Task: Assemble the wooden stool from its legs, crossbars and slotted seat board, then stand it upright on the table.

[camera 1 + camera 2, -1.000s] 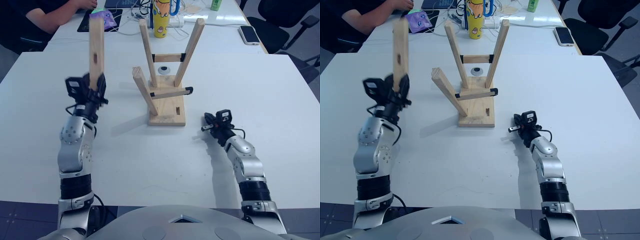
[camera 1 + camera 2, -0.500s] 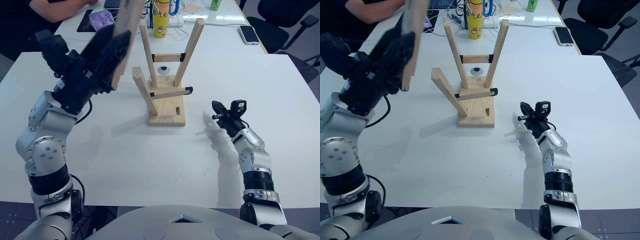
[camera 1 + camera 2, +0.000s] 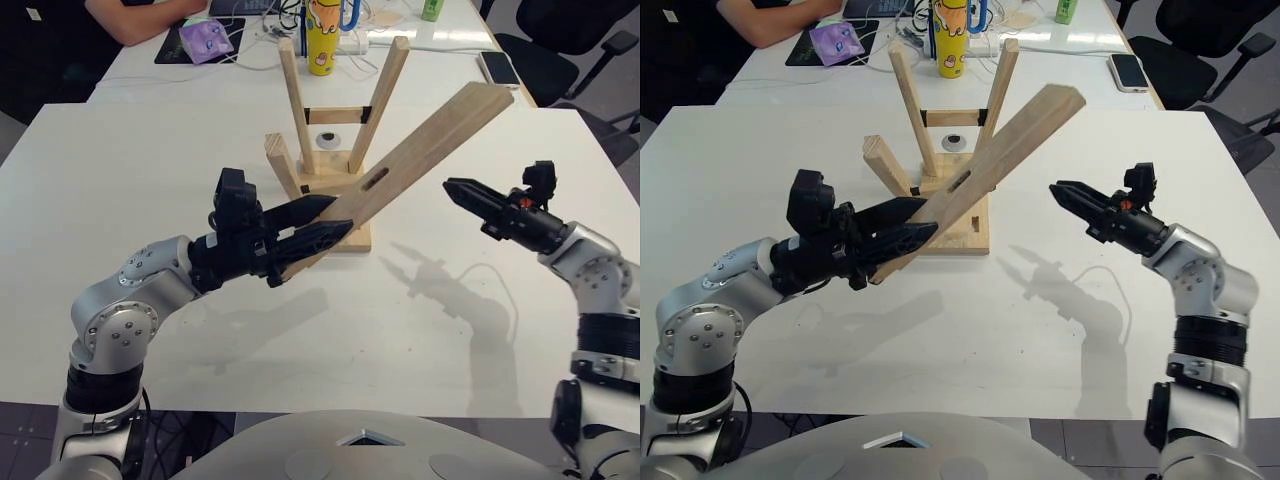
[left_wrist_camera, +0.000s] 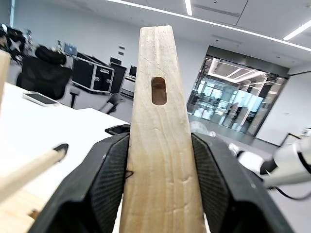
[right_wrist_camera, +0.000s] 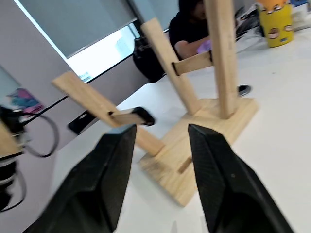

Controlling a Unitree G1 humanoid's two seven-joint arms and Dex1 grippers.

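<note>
Left hand (image 3: pixel 341 215) clamps the leg (image 3: pixel 430 130); right hand (image 3: pixel 468 200) gapes empty. Hold the leg out to the right hand, then pass it over.

We're in an office, or perhaps a lab corner of one; white tables (image 3: pixel 120 170) pushed together; swivel chairs (image 3: pixel 545 45) at the edge; a phone (image 3: pixel 497 68) and cup (image 3: pixel 322 40) on the far desk; strip lights (image 4: pixel 189 6) overhead; glass doors (image 4: pixel 233 104) beyond.

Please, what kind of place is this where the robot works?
Probably an office or lab: a white table, a black office chair behind it, a phone on the far desk, and strip lights overhead.
</note>
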